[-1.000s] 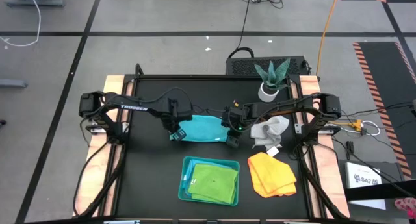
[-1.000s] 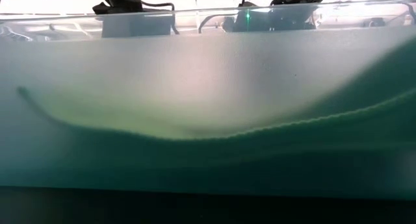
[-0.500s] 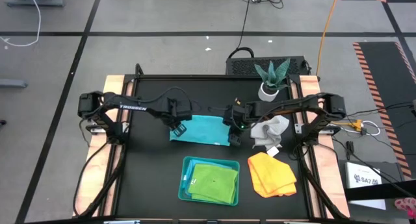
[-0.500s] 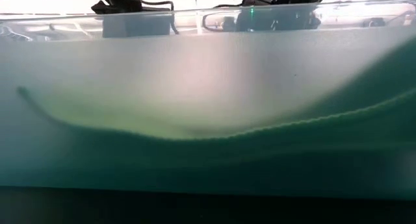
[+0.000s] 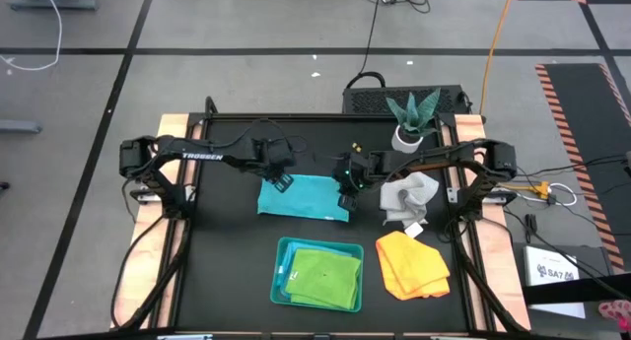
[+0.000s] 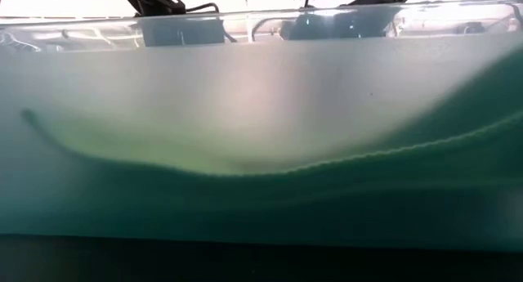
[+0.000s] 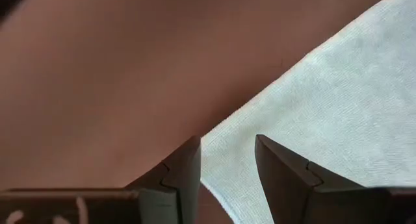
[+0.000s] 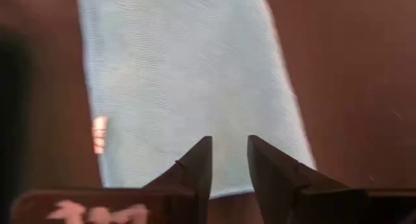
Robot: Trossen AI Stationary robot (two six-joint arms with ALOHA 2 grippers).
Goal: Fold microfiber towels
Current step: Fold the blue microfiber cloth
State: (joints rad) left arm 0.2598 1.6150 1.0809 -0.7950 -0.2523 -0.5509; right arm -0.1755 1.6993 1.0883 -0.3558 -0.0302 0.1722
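A turquoise microfiber towel [image 5: 304,197] lies flat on the black table as a folded rectangle. My left gripper [image 5: 284,183] [image 7: 227,146] stands open over its far left corner [image 7: 214,136]. My right gripper [image 5: 346,197] [image 8: 229,143] stands open over its right edge [image 8: 214,185], looking along the cloth. Neither has cloth between its fingers. A lime green towel [image 5: 325,278] lies folded in the teal tray [image 5: 280,271]. A grey-white towel [image 5: 408,197] lies crumpled at the right. A yellow-orange towel [image 5: 412,264] lies near it.
A potted plant [image 5: 410,121] stands at the far right of the table. The tray's translucent wall [image 6: 261,110] fills the low view and hides the table behind it. Bare black table [image 5: 222,251] shows at the near left.
Both grippers have left the turquoise towel's near corners and gone toward the table's far edge, the left one also to the right. The towel, bulged and rounded a second ago, now lies flat as a rectangle in the same place.
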